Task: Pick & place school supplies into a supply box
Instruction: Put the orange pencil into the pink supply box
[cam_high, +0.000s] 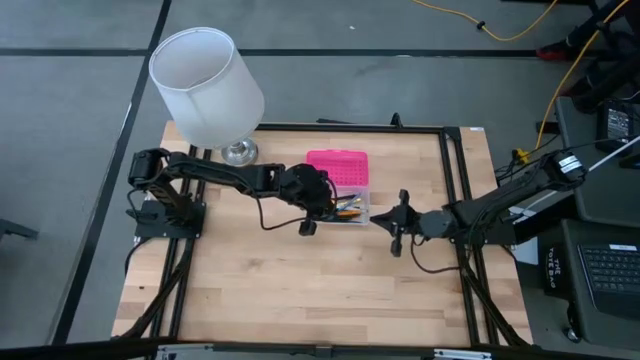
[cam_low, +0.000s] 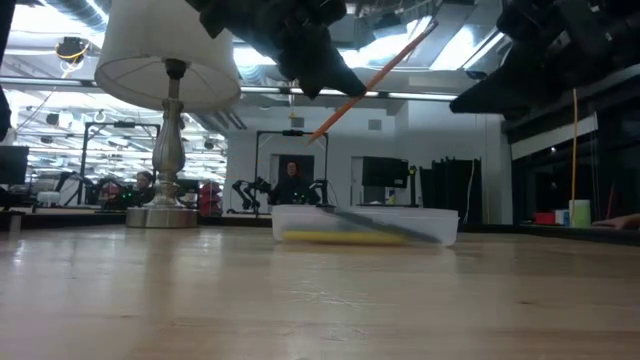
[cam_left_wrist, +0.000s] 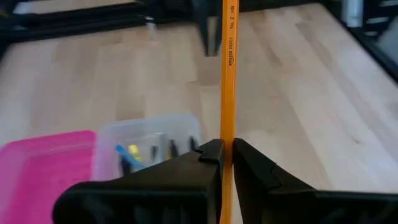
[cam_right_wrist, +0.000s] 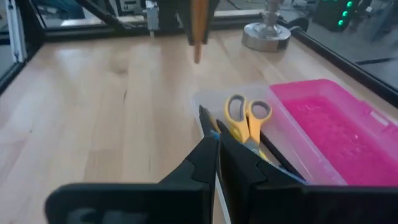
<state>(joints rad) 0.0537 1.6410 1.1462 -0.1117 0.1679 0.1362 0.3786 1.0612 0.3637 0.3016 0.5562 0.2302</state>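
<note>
The left gripper (cam_left_wrist: 227, 155) is clamped on an orange No. 2 pencil (cam_left_wrist: 228, 74) and holds it tilted in the air above the clear supply box (cam_high: 352, 208), whose pink lid (cam_high: 338, 167) lies folded open on the table (cam_high: 300, 280). Yellow-handled scissors (cam_right_wrist: 247, 118) and other pens already lie inside. The right gripper (cam_right_wrist: 214, 140) hovers at the box's edge, fingers pressed together and holding nothing.

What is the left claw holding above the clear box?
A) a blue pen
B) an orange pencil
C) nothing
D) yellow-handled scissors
B: the left claw is shut on an orange pencil, which hangs tilted over the clear box; the scissors already lie inside the box.
</note>
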